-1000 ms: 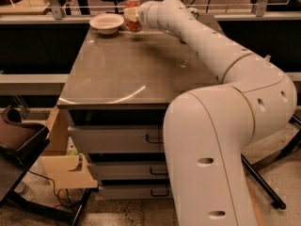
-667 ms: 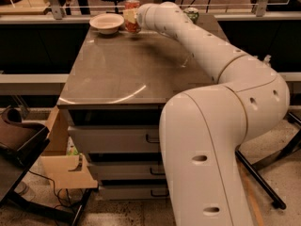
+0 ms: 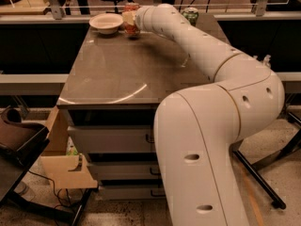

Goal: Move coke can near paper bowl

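Coke can (image 3: 133, 28): upright at far end of table (image 3: 122, 65), just right of paper bowl (image 3: 106, 23);
Gripper (image 3: 129, 19): at the can; whether grasping or released could not be told;
Progress: can judged already near the bowl; how far the release has got could not be told, withdrawal judged outstanding

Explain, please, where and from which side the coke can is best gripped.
Around the middle of the coke can, from the side away from the paper bowl: it stands upright, bowl close beside it. The pincer is at the can there.

hand (image 3: 130, 19) at coke can (image 3: 133, 30), beside paper bowl (image 3: 106, 24)
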Controlling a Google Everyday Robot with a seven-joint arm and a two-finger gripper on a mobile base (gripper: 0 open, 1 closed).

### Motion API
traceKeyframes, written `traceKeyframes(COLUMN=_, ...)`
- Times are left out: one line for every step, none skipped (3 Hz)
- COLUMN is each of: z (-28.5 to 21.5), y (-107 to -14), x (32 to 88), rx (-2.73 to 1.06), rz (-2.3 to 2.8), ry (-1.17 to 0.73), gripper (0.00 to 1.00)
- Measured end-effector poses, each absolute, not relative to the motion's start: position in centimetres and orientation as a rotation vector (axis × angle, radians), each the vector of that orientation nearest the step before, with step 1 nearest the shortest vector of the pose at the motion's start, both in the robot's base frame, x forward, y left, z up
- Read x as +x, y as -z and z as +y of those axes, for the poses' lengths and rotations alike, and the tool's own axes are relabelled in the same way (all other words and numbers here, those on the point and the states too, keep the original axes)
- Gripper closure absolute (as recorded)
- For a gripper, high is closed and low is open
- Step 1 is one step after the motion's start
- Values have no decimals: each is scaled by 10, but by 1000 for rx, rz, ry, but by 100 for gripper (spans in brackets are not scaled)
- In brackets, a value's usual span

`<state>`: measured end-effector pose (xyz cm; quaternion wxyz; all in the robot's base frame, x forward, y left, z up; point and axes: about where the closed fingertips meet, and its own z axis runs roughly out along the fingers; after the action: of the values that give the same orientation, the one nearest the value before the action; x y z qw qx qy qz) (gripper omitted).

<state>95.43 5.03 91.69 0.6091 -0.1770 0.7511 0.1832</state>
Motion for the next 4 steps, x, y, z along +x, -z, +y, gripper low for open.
traceKeyframes(z=53, y=-915, x=954, rx=-411, rz=1736, ry=-425, gripper=59)
traceKeyframes(z=55, y=-914, x=954, rx=-413, rz=1738, ry=-427, gripper=37)
traceKeyframes(z=57, y=-912, x=955, rx=-415, rz=1739, ry=-430, gripper=24)
traceKeyframes(z=60, y=-911, x=955, rx=-417, rz=1741, ry=-432, gripper=5)
